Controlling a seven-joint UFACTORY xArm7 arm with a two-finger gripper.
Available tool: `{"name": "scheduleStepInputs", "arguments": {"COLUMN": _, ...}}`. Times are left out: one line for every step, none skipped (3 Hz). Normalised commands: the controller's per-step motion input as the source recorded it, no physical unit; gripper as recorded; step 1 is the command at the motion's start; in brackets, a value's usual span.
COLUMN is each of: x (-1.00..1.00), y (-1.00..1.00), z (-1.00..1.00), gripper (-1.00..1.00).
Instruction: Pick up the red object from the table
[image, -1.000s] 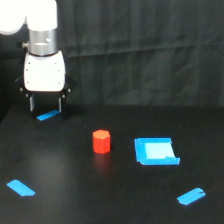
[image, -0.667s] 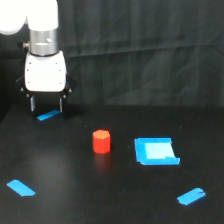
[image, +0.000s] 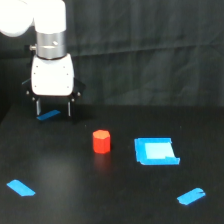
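The red object (image: 101, 141) is a small red-orange hexagonal block standing upright on the black table (image: 110, 195), near the middle of the exterior view. My gripper (image: 53, 110) hangs under the white arm at the back left, above and to the left of the block and well apart from it. Its two dark fingers (image: 37, 107) point down, spread apart, with nothing between them; a blue tape strip (image: 48, 115) shows on the table behind them.
A blue square piece (image: 155, 151) lies just right of the red block. Blue tape strips lie at the front left (image: 21, 188) and front right (image: 191, 196). A black curtain (image: 150, 50) closes off the back.
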Motion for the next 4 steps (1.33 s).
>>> {"name": "scheduleStepInputs", "arguments": {"x": 0.95, "y": -0.94, "z": -0.27, "gripper": 1.00}}
{"name": "scheduleStepInputs", "arguments": {"x": 0.82, "y": -0.96, "z": -0.46, "gripper": 1.00}}
{"name": "scheduleStepInputs", "arguments": {"x": 0.40, "y": -0.88, "z": -0.18, "gripper": 0.93}}
{"name": "scheduleStepInputs", "arguments": {"x": 0.36, "y": -0.58, "z": -0.22, "gripper": 0.90}}
